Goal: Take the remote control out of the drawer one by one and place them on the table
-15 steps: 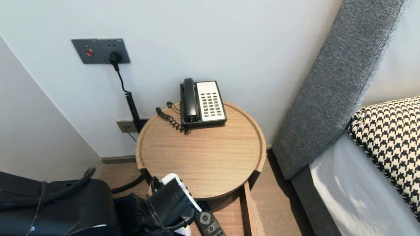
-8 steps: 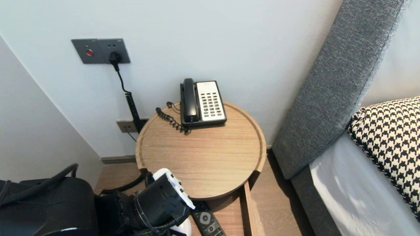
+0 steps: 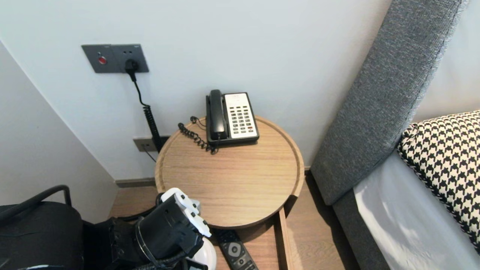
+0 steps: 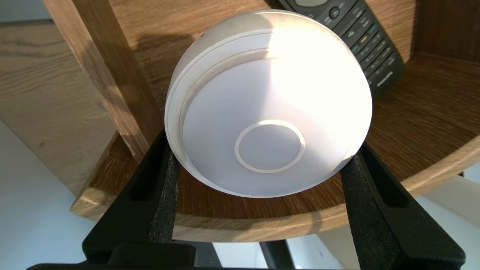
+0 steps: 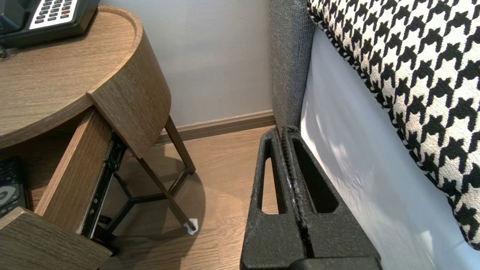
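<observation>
Lying tilted between the black fingers (image 4: 161, 195) of the left gripper (image 4: 262, 152), the white dome (image 4: 270, 112) is held by its rim on both sides. Its rounded face, marked with a small ring, is turned toward the wrist camera. The jaws are spread wide but are filled by the dome, so a firm hold is judged. The dome is found over the open drawer (image 4: 431, 112) of the round table (image 3: 232, 180), just beside the remote control (image 4: 369, 48) that lies on the drawer floor. Whether its lower edge touches that floor cannot be told.

Compared with a second ago, the left gripper is seen in the head view further to the left and away from the remote control, whose upper end has been uncovered. More of the dome is now shown under the wrist, and the spread of the fingers has not altered. From this it is judged that the dome has been carried along with the gripper and that the grip has not slipped.

The left arm is brought in low from the robot's left, above the level of the table top, with the wrist angled forward and down toward the drawer. The right gripper (image 5: 284, 131) is parked beside the bed (image 5: 337, 150), its fingers pressed together with nothing between them. A telephone (image 3: 231, 118) is set at the back of the table top, well apart.
</observation>
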